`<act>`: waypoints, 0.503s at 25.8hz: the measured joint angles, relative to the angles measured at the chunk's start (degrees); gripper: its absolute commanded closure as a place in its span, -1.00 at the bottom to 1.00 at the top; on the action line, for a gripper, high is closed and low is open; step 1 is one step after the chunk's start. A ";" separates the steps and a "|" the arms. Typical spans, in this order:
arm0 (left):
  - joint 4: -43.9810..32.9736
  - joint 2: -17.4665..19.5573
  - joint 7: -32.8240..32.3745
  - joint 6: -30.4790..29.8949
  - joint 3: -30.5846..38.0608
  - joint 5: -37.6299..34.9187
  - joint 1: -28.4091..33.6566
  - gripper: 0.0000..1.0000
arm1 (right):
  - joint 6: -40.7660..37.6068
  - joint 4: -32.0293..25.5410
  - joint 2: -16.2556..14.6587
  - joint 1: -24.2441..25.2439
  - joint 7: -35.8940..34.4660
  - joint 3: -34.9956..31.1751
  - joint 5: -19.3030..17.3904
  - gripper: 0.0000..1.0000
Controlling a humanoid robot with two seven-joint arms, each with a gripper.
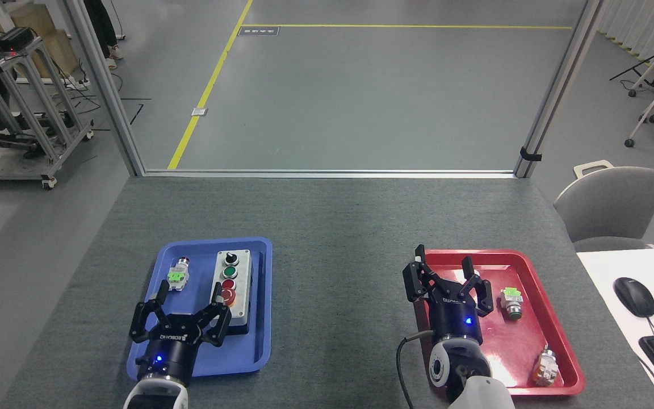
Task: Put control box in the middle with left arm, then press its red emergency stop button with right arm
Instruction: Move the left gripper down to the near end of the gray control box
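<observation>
The left arm's black multi-finger gripper (pixel 182 307) is seen low over the near half of a blue rectangular plastic tray (pixel 259 346), its fingers spread wide and pointed away from the robot, with nothing held between them. A blue light glows on its black cylindrical body, and only the top of the white wrist is visible at the lower edge of the view. The oblong light-grey control box with a black base (pixel 233 287) lies in the blue tray just ahead and to the right of this gripper, its length running away from the robot; the right-hand fingertips overlap the box's near end in the view, though contact cannot be judged. The round red emergency stop button with a yellow ring (pixel 226 295) is partly covered by one of those fingertips. A small silver push-button part with a green tab (pixel 177 275) is seen ahead of the left fingers, apart from them. The right arm's black multi-finger gripper (pixel 446 278) is held over the left portion of a red rectangular plastic tray (pixel 565 341), its fingers likewise spread and empty, wrist level, a black cable looping beside it. Two small silver push-button parts (pixel 511 302) (pixel 546 367) lie in the red tray to its right.
</observation>
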 measured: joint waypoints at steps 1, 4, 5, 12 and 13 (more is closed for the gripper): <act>0.50 -0.06 -0.02 1.02 -1.19 -0.20 0.16 -0.98 | 0.06 0.01 0.01 0.02 0.03 -0.01 0.00 -0.98; 3.52 -0.43 -0.13 5.04 -4.25 -0.54 0.16 -0.98 | 0.32 0.17 0.01 0.06 0.06 -0.12 -0.02 -0.98; 4.50 -0.61 -0.13 6.41 -4.90 -0.60 -0.02 -0.98 | 0.34 0.19 0.01 0.05 0.06 -0.14 -0.03 -0.98; 8.03 -1.77 -0.44 10.50 -6.47 -1.00 -0.99 -0.98 | 0.54 0.46 0.28 0.13 0.07 -0.18 -0.08 -0.97; 8.12 -2.00 -0.49 10.67 -6.54 -1.02 -0.98 -0.98 | 0.55 0.52 0.32 0.13 0.07 -0.18 -0.08 -0.98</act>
